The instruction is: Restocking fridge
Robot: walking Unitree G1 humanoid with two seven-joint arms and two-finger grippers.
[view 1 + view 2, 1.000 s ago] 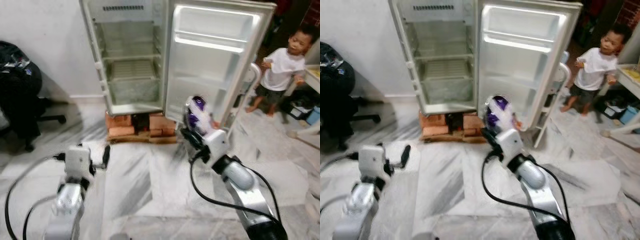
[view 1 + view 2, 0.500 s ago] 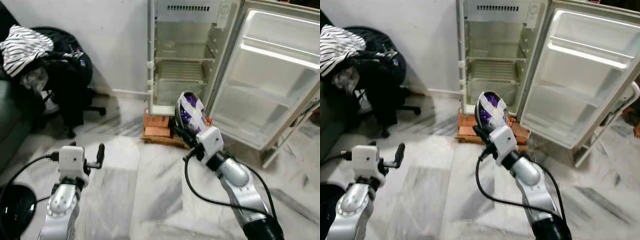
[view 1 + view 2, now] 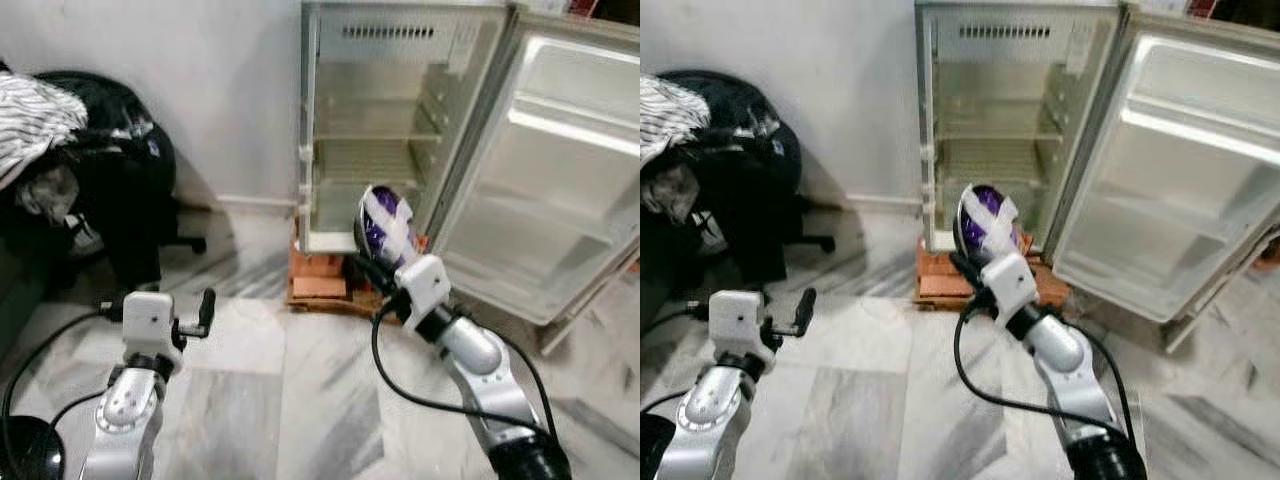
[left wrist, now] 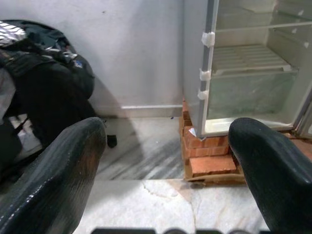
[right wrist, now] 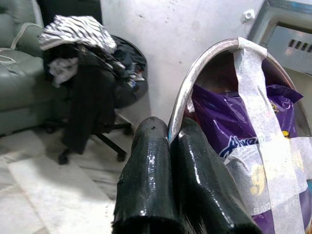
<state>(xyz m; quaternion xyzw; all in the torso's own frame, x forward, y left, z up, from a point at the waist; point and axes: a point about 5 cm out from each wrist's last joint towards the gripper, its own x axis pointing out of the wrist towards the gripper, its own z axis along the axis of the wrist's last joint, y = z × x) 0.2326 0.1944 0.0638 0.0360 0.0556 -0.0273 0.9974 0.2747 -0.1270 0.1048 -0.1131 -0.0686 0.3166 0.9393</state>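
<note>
The small fridge [image 3: 375, 150] stands open ahead on a base of bricks [image 3: 320, 285], with bare shelves inside. Its door [image 3: 550, 190] is swung wide to the right. My right gripper [image 3: 368, 268] is shut on the rim of a metal bowl [image 3: 385, 225], held tilted at mid height in front of the fridge's lower part. In the bowl is a purple packet [image 5: 229, 126] strapped down with white tape [image 5: 253, 97]. My left gripper [image 3: 205, 305] hovers low at the left over the floor, open, with nothing between its fingers [image 4: 73, 156].
An office chair [image 3: 110, 190] heaped with dark and striped clothes stands at the left by the wall. A black round object [image 3: 20, 455] lies at the bottom left. Grey marble floor [image 3: 290, 400] stretches between me and the fridge.
The camera has swung left and come closer, so the fridge now sits in the centre. A person at the right has passed out of view. The right gripper still holds the bowl.
</note>
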